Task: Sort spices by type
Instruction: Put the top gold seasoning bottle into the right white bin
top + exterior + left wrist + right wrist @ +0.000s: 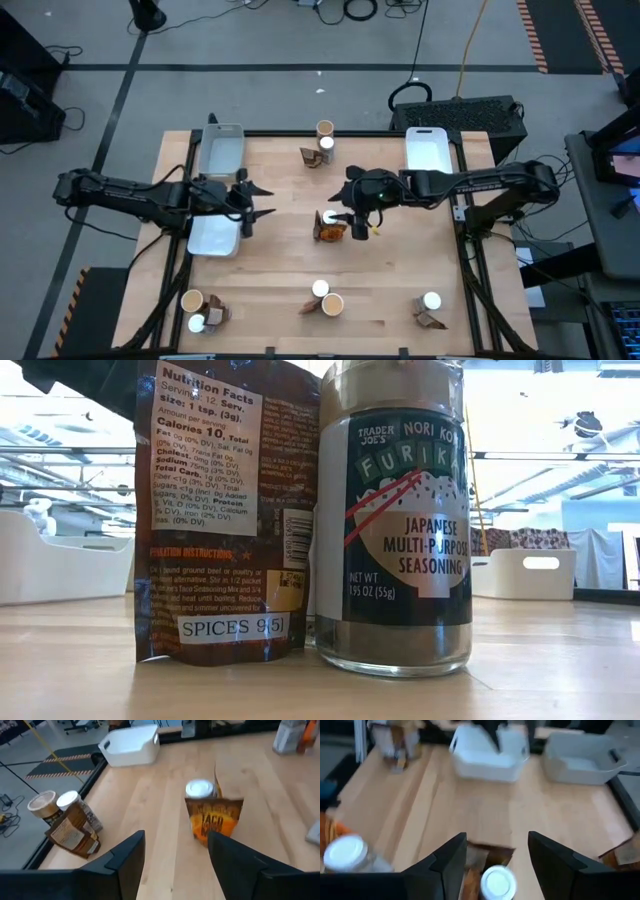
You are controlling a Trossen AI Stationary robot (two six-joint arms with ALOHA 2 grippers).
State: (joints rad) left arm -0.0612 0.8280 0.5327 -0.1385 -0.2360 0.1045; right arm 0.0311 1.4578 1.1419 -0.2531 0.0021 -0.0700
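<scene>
On the wooden counter (280,250) the spices sit in small groups. At the middle, a white-lidded jar (329,216) stands touching a brown packet (331,232). The right end effector (357,217) hovers just beside this pair, its fingers (450,865) spread apart and holding nothing; in the right wrist view a white lid and the top of a packet show between them.

The left end effector (252,201) is over the left part of the counter, next to two white trays (221,150), pointing toward the middle. Its fingers (122,862) are also spread and empty. In the left wrist view the middle jar and an orange-faced packet stand ahead of it, well apart from the fingertips.

Other groups lie around the edges: a cork-topped jar (325,128) with a white-lidded jar and a packet at the far edge, another trio at the near left corner (200,310), one at the near middle (326,297), and a white-lidded jar with a packet (430,310) at the near right. A third white tray (430,148) sits at the far right.

In the low view a packet (225,510) and a seasoning jar (395,530) stand side by side, touching, close to the camera.
</scene>
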